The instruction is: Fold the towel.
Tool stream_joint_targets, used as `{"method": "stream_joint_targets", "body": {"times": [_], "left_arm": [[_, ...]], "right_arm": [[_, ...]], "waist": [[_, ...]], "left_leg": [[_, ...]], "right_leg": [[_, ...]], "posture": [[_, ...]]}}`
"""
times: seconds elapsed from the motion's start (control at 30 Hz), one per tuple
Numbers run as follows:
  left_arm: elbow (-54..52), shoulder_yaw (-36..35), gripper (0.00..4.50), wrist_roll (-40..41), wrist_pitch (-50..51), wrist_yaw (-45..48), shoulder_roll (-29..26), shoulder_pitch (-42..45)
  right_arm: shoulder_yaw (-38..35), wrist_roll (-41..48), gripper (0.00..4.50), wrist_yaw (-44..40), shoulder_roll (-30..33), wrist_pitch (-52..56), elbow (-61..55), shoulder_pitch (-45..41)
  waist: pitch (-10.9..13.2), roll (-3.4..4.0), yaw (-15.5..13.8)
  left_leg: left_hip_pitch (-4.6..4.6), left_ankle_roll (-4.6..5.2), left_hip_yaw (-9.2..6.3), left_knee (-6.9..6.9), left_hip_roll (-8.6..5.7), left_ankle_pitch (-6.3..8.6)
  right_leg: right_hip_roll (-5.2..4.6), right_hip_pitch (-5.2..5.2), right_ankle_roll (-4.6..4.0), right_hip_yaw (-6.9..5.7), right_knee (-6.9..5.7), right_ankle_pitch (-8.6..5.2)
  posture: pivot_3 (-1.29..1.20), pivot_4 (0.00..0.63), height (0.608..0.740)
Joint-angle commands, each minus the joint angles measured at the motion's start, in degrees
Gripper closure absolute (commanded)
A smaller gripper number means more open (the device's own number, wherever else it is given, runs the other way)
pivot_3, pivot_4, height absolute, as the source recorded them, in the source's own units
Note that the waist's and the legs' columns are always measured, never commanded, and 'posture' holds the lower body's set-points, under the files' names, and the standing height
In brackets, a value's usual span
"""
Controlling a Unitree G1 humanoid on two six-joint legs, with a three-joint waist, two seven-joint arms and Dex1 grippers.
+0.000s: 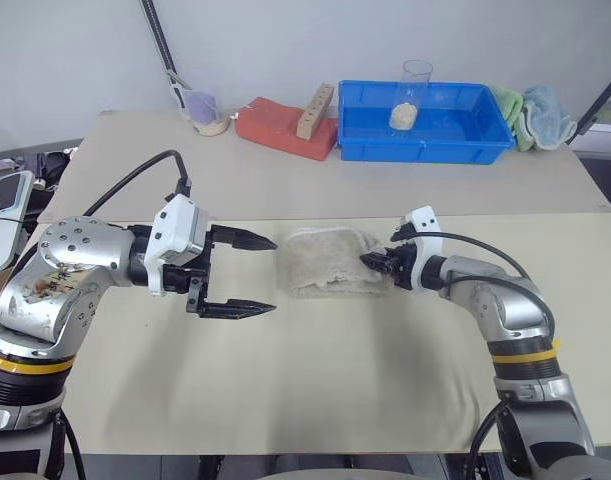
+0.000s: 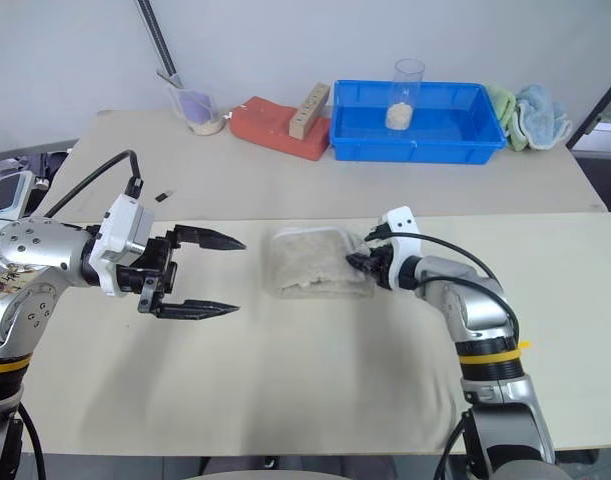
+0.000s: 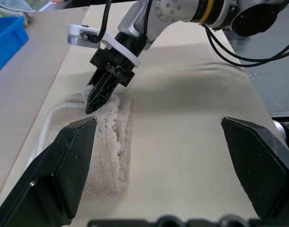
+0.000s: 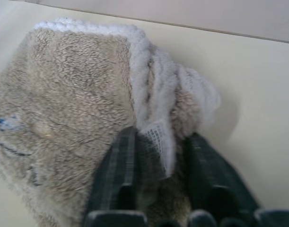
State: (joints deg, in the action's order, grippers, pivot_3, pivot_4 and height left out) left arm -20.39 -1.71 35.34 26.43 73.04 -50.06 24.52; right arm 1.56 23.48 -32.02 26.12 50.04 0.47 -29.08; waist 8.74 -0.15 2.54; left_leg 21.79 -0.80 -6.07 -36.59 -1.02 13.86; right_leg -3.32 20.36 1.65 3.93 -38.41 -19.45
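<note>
Pinching the folded towel (image 1: 330,262) at its edge, right claw (image 1: 375,262) is clamped; left claw (image 1: 253,273) hangs beside it, fingers apart, above the counter (image 1: 315,380).

The beige table (image 1: 315,390) carries the folded towel (image 1: 330,262) near its middle. At the far edge lie a blue bin (image 1: 423,125), a red block (image 1: 285,128), a small cup (image 1: 203,111) and — at the far right corner — two crumpled cloths (image 1: 535,113).

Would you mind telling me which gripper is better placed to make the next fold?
The right gripper, probably: it is shut on the towel at its edge, while the left gripper hangs open beside it, apart from the cloth.
</note>
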Motion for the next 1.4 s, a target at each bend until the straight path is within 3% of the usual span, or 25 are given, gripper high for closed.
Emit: {"method": "stream_joint_targets", "body": {"times": [0.03,0.23,0.43,0.7,0.8,0.9,1.0,1.13,1.27,1.4], "left_arm": [[-0.4,-1.9,0.00,0.8,0.0,-1.5,0.3,1.0],[-0.7,-2.2,0.00,2.0,0.8,-2.4,0.6,1.5],[-0.8,-2.1,0.00,1.7,0.7,-3.0,1.0,1.5],[1.0,-4.0,0.00,-0.7,0.0,-6.1,0.3,-0.5],[2.1,-5.7,0.00,-3.1,0.2,-6.2,-2.8,-3.7],[3.2,-7.2,0.00,-6.2,0.4,-7.2,-6.5,-7.0],[4.5,-11.8,0.00,-11.9,-1.5,-11.4,-9.3,-12.8],[4.9,-19.6,0.00,-14.0,-4.6,-9.4,-11.4,-23.2],[5.7,-24.2,0.00,-13.4,-5.1,-8.5,-11.1,-27.3],[4.7,-25.3,0.00,-12.6,-4.4,-8.1,-10.8,-28.7]], "right_arm": [[-2.8,-1.3,4.47,0.3,2.4,-3.4,-2.9,-1.6],[-7.5,-2.3,4.47,-2.9,11.3,-6.0,3.5,-2.8],[-7.6,-5.2,4.47,-2.9,12.0,-9.5,15.9,-6.1],[-10.8,-4.9,1.66,-2.9,12.8,-12.7,12.6,-7.1],[-12.2,-4.1,0.65,-5.5,15.5,-12.1,7.1,-6.1],[-12.4,-3.2,0.65,-10.6,20.3,-13.0,2.0,-4.1],[-12.7,-2.2,0.65,-22.6,29.0,-17.7,-5.6,3.1],[-17.5,1.4,0.65,-34.2,37.0,-20.9,-11.6,13.0],[-21.1,1.1,0.65,-38.0,40.3,-22.6,-12.3,19.5],[-22.3,1.2,0.65,-38.2,40.5,-22.4,-11.9,20.8]], "waist": [[0.0,0.00,0.0],[0.0,0.05,-0.4],[0.0,0.07,0.5],[0.1,0.11,0.4],[0.1,0.16,0.3],[0.1,0.20,0.0],[0.1,0.22,-0.4],[0.1,0.21,-0.3],[0.1,0.20,-0.3],[0.1,0.21,-0.3]], "left_leg": [[0.00,0.00,0.00,0.00,-0.01,0.00],[0.06,0.00,0.04,-0.02,-0.05,0.00],[-0.04,0.01,0.14,0.01,0.03,0.00],[-0.02,0.01,0.14,0.02,0.01,0.00],[-0.01,0.01,0.12,0.02,0.01,0.00],[0.02,0.01,0.09,0.02,0.00,0.00],[0.01,0.01,0.08,0.05,0.01,0.00],[-0.05,0.01,0.08,0.17,0.07,0.00],[-0.11,0.00,0.13,0.25,0.14,0.01],[-0.15,-0.01,0.18,0.26,0.15,0.01]], "right_leg": [[-0.01,0.01,0.00,0.01,-0.01,0.00],[-0.10,0.01,0.00,0.01,0.03,0.00],[0.02,-0.01,0.00,0.05,0.01,0.00],[-0.01,0.01,0.00,0.07,-0.02,0.00],[-0.01,0.02,0.00,0.07,-0.01,0.00],[-0.03,0.05,0.00,0.06,0.00,0.00],[-0.08,0.01,0.00,0.03,0.07,0.00],[-0.11,-0.07,0.00,0.05,0.27,0.00],[-0.14,-0.11,0.00,0.08,0.31,0.00],[-0.16,-0.13,0.00,0.10,0.31,0.00]], "posture": [[0.00,0.150,0.740],[0.00,0.150,0.740],[0.00,0.150,0.740],[0.00,0.150,0.740],[0.00,0.150,0.740],[0.00,0.150,0.740],[0.00,0.150,0.740],[0.00,0.150,0.740],[0.00,0.150,0.740],[0.00,0.150,0.740]]}}
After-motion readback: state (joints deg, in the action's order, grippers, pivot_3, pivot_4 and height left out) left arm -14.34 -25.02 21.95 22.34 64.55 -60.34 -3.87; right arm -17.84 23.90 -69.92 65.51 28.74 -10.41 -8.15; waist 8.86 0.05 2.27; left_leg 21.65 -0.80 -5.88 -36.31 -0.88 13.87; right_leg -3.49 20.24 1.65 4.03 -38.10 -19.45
